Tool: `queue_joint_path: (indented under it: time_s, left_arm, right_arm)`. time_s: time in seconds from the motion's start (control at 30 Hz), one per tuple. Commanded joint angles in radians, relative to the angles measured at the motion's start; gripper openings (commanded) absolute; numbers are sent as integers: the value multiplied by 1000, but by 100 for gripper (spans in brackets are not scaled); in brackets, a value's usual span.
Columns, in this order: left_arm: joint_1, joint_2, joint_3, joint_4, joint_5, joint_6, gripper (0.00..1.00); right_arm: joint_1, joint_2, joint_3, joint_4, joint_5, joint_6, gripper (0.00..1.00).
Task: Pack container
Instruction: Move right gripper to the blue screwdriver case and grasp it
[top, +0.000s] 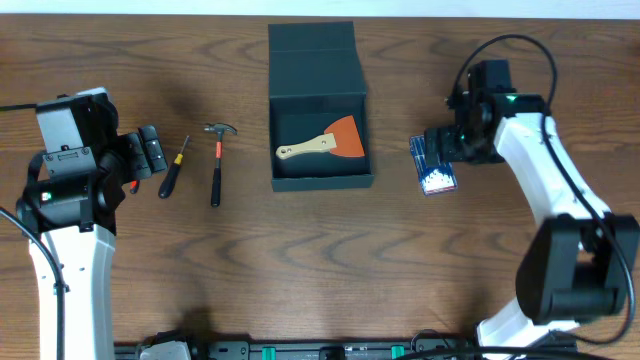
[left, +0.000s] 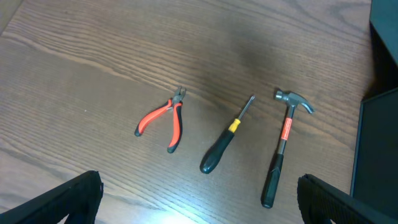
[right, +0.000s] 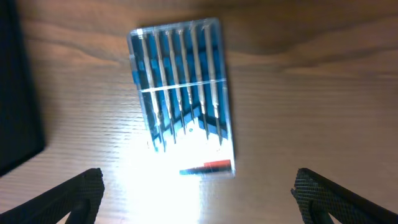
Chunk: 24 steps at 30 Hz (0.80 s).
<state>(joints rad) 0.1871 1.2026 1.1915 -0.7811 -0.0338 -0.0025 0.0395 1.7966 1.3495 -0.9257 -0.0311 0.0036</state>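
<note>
The container (top: 320, 150) sits in the middle of the table between the two arms, its flap lid thrown back, and one orange-bladed scraper (top: 322, 143) lies inside it, so the packing looks barely begun. Four things wait outside: one hammer (left: 285, 143), one screwdriver (left: 225, 144) and one pair of red-handled pliers (left: 163, 119) in a row to the box's left, and one clear blue case (right: 180, 99) just beside it on the right. The case holds a rack of slender tools, six or seven I'd say, though glare and blur spoil the count. The right gripper (top: 437, 148) hangs directly above that case with its fingers (right: 81, 193) spread wide and nothing between them, so I take the case to be the piece in hand. The next move would need a straight drop, the fingers straddling the case's narrow sides, then a firm pinch and a short carry over the box wall. The left gripper (top: 150, 150) hovers near the row of tools, likewise wide apart and empty.
</note>
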Motion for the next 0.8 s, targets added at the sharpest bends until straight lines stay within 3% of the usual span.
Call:
queue_joint_path:
  time_s: [0.0,0.27,0.5,0.77]
  left_arm:
    - [4,4,19,0,-11,6,98]
    - [4,4,19,0,-11,6,98]
    - [4,4,19,0,-11,6,98]
    - [4,4,19,0,-11,6,98]
  right_arm:
    - [7,68,0,17,-13,-104,99]
    - [9,209,0,78,-32,-161,99]
    - [27,232,-1,121,-63,-174,99]
    - [59,266,-5,191,-21,-86,90]
